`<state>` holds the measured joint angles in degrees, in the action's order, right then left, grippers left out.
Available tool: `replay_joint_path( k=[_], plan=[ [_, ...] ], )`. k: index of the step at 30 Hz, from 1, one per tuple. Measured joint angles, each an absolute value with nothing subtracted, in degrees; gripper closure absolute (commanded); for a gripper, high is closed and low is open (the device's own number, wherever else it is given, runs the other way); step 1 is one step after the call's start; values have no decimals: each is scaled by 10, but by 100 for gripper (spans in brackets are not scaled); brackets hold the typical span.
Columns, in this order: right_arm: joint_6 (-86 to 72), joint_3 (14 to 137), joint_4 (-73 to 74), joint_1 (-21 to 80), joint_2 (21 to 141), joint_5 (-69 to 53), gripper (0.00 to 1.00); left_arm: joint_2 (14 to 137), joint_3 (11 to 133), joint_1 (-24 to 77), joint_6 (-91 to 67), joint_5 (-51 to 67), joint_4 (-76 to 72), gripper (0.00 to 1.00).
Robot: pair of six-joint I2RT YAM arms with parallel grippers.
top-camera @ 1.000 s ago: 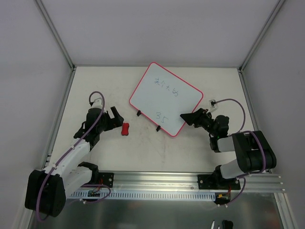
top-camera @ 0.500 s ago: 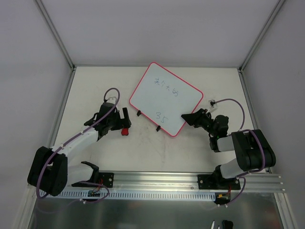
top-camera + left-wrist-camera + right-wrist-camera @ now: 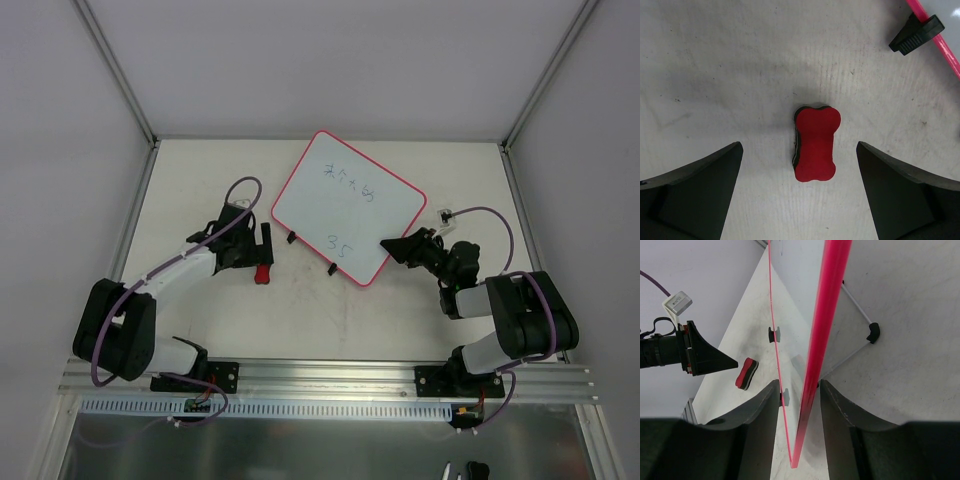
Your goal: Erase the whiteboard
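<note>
Rig, near edge of tabletop: 1 aluminium rail [image 3: 330, 385] carrying 2 arm bases, left and right. 2 purple cables, one looped over each arm.

Left claw [image 3: 799, 148]: 1. Spread wide and holding nothing. It hangs over the eraser with a dark finger on either side, neither touching it.

Eraser [image 3: 814, 145]: 1. Red, bone-shaped, with a dark layer beneath. It lies flat on the tabletop left of centre, near the whiteboard's clip edge but apart from it.

Right claw [image 3: 797, 400]: 1. Its fingers are drawn in on the whiteboard's rim at the edge facing the right side of the tabletop, one finger on each face of the board.

Whiteboard [image 3: 345, 205]: 1. White, with a pink-red rim and rounded corners. It sits about mid-tabletop, nearer the far edge, turned so one corner points toward the far edge.
- Black clips: 2, on the near-left edge [image 3: 291, 238] [image 3: 331, 268].
- Dark handwriting: 2 groups, a line of marks [image 3: 348, 182] toward the far end and "35" [image 3: 337, 245] toward the near end.
- Thin wire leg with black foot [image 3: 872, 332]: 1, seen in the right wrist view beside the rim.

Tabletop [image 3: 330, 310]: 1. Off-white, scuffed, with faint dark smudges.

Enclosure: pale grey wall panels on the left, far and right sides. 2 aluminium posts rise at the far corners.
</note>
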<state>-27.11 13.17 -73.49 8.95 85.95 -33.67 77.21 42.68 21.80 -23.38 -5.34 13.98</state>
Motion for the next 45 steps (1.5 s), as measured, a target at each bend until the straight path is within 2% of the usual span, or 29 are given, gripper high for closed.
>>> replay_joint_path(
  k=[9,15,21,28,33,40,45],
  plan=[
    [-269,118,-735,83,848,-336,60,811,446,229,-229,-50,161,1],
    [-269,108,-736,71,836,-334,67,817,451,244,-228,-52,169,1],
    [-269,106,-736,67,836,-335,70,849,467,256,-227,-61,171,4],
    [-270,106,-736,67,836,-335,73,883,479,259,-227,-76,177,13],
    [-270,106,-738,67,836,-337,75,890,485,259,-226,-77,179,27],
    [-270,106,-738,67,836,-337,75,895,491,259,-225,-76,179,39],
    [-270,106,-738,67,836,-337,75,907,493,259,-224,-75,179,41]
  ],
)
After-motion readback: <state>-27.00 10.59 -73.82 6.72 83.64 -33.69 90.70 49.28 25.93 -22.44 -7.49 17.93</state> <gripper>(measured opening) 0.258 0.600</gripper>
